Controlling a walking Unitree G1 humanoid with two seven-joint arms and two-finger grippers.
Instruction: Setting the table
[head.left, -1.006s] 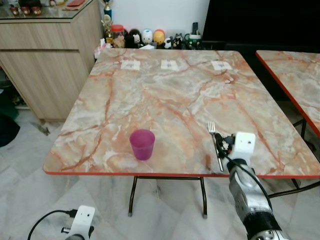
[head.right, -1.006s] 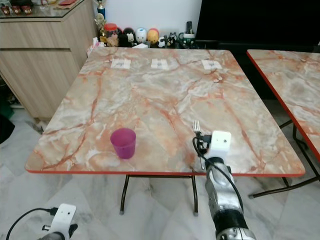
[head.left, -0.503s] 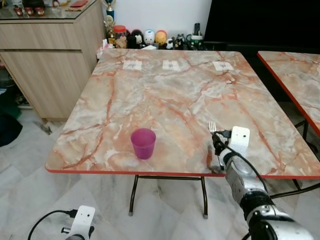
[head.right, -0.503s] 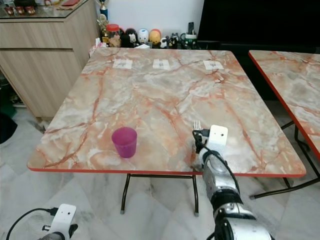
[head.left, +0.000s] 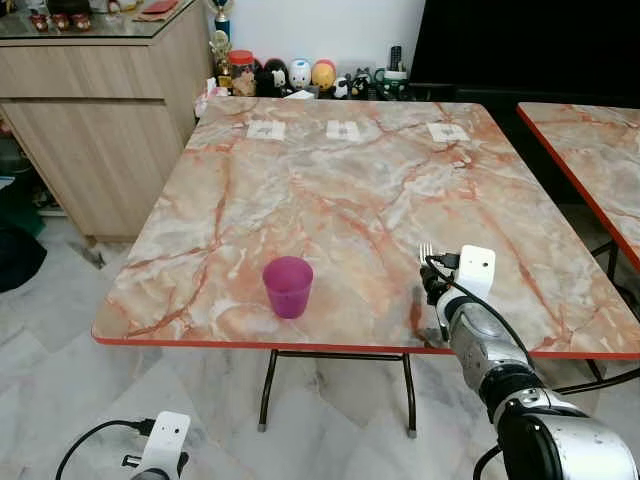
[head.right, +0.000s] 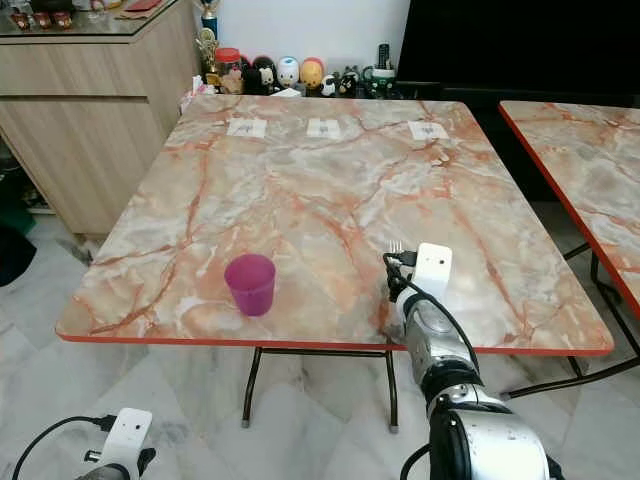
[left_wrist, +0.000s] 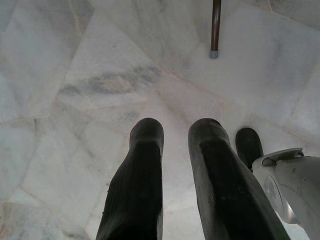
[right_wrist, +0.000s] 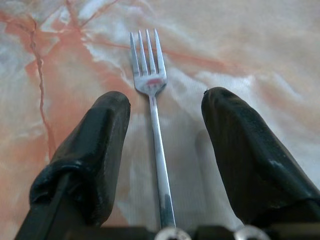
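Down at the left, beside the robot's leg, the left gripper (left_wrist: 172, 165) hangs idle over the marble floor (left_wrist: 75, 75), its two fingers a little apart and holding nothing. Midway along the near edge of the marble table (head.left: 330, 190) stands a purple cup (head.left: 288, 287). Farther right, the fork (right_wrist: 152, 120) lies flat, tines pointing away, between the spread fingers of the right gripper (right_wrist: 162, 145); being thin, stiff, light and probably slippery, it seems best pinched across its narrow handle.

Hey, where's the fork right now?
The fork lies flat on the marble table near its front edge, on the robot's right, between the open fingers of the right gripper and well right of the purple cup.
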